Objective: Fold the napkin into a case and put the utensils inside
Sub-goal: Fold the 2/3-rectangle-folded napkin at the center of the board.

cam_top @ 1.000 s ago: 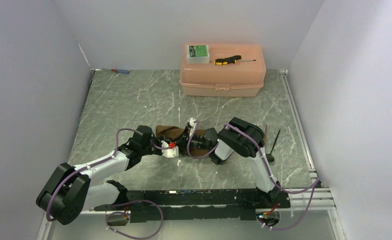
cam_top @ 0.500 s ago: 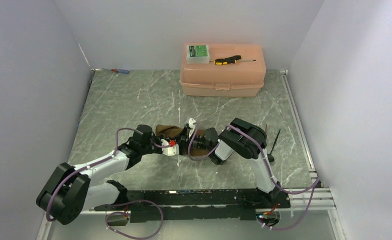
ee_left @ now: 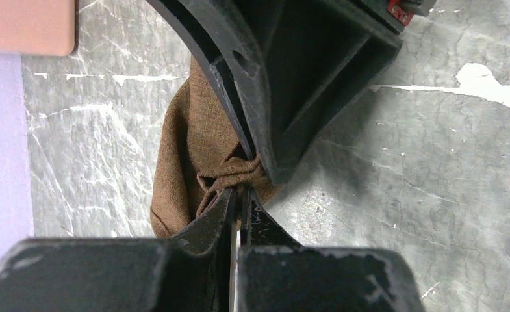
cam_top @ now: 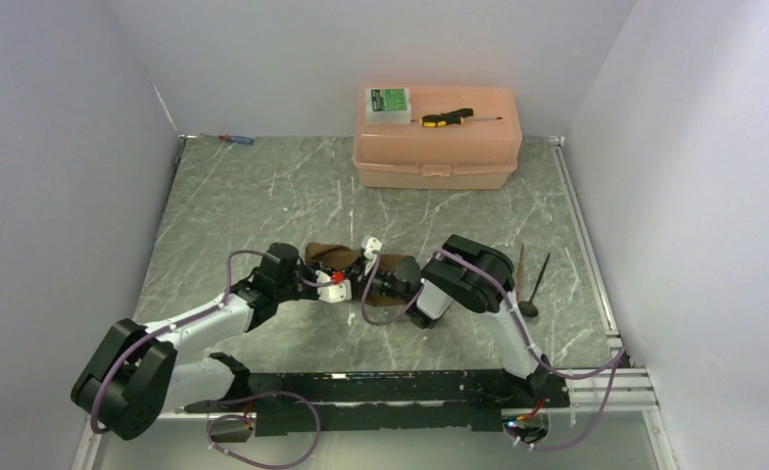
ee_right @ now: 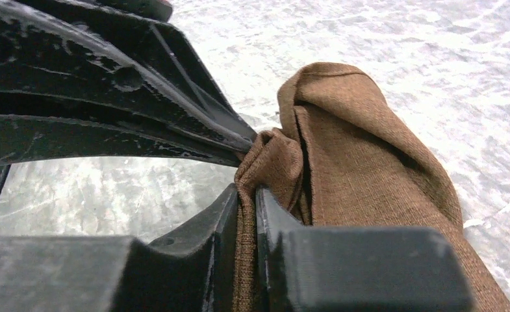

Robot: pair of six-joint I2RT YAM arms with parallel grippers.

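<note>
Both arms reach in to mid-table, wrists close together. Left gripper & right gripper meet at brown napkin, bunched beneath them; jaw state not readable from up here. Utensils lie to the right nr table edge, apart from cloth. Pink box at back, w/ yellow-black screwdriver & small green-label box on lid. Blue-red screwdriver in back-left corner.

Place: robot lab test cell;
Evidence: plain white partition walls; marble-pattern table; left arm and right arm bolted to a rail
</note>
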